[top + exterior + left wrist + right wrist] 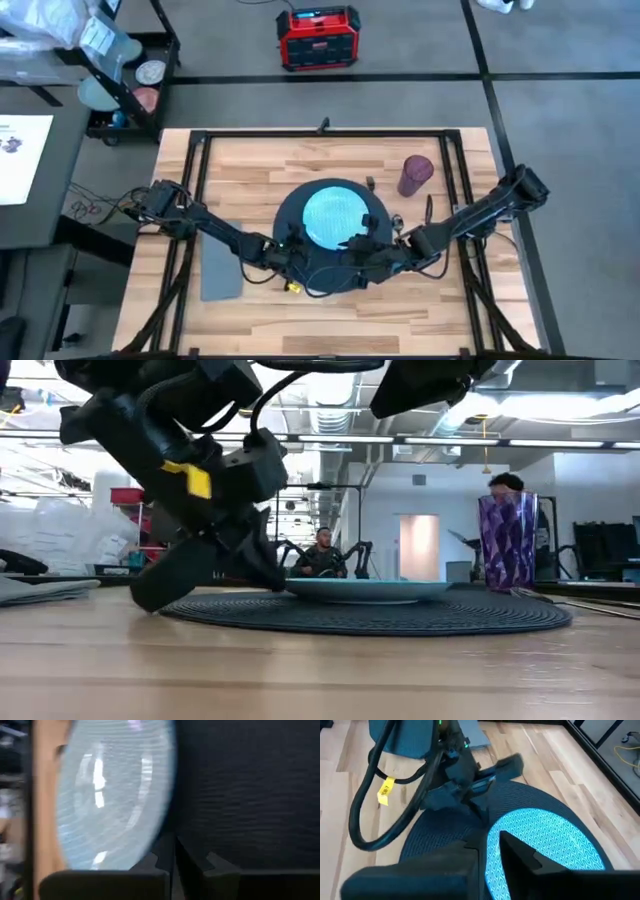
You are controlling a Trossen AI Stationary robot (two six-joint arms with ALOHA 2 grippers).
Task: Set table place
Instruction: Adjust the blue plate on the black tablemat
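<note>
A teal round plate (333, 212) lies on a big dark grey round mat (330, 262) in the middle of the wooden table (260, 160). My left gripper (297, 240) is shut and low over the mat at the plate's near left rim (150, 845). My right gripper (357, 243) hovers above the plate's near right rim (495, 827), its fingers a narrow gap apart with nothing between them. A purple cup (415, 175) stands upright at the far right. The grey napkin (220, 270) lies flat at the left. Metal cutlery (560, 598) lies right of the mat. My left gripper comes in nearly level from the table's left, with its shut fingertips (165, 857) at the line where the plate's rim meets the mat (240, 795). I cannot tell whether they touch the plate or the mat. The plate sits flat on the mat.
Black frame tubes (200, 180) run along the table's left, right and far sides. A red box (318, 38) stands on the floor beyond the far edge, and a cart (130, 80) at the far left. A person (322, 550) sits in the room behind.
</note>
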